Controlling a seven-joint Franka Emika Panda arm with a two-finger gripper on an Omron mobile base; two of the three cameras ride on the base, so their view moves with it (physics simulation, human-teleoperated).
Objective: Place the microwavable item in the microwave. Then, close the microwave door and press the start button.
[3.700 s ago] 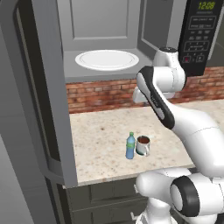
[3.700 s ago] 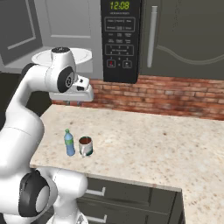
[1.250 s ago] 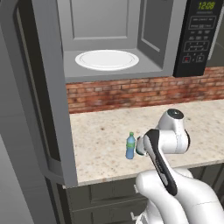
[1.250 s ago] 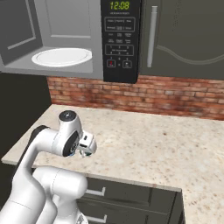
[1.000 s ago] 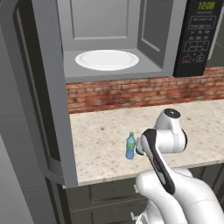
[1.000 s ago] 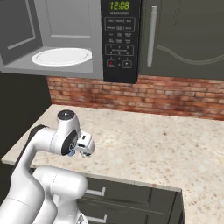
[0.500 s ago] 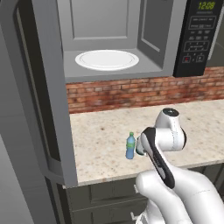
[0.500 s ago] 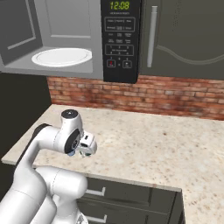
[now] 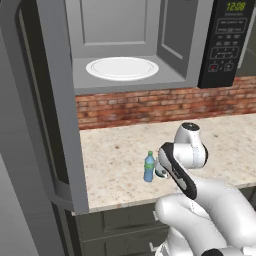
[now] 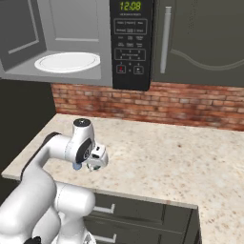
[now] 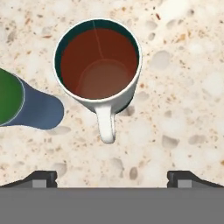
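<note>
Speckled counter [image 11: 183, 87] lies bare around the mug [image 11: 98, 65], blue bottle [image 11: 30, 107] just beside; fingers [image 11: 112, 179] spread wide, holding nothing.

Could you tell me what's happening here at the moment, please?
The robot arm hangs low over the counter with its open gripper poised just above the mug, which stands upright beside the blue bottle. Nothing is held yet. The microwave above is open, its white turntable plate bare, and the microwave door swung wide.

Smooth glossy mug [image 11: 98, 65], speckled stone counter [image 11: 183, 87]
</note>
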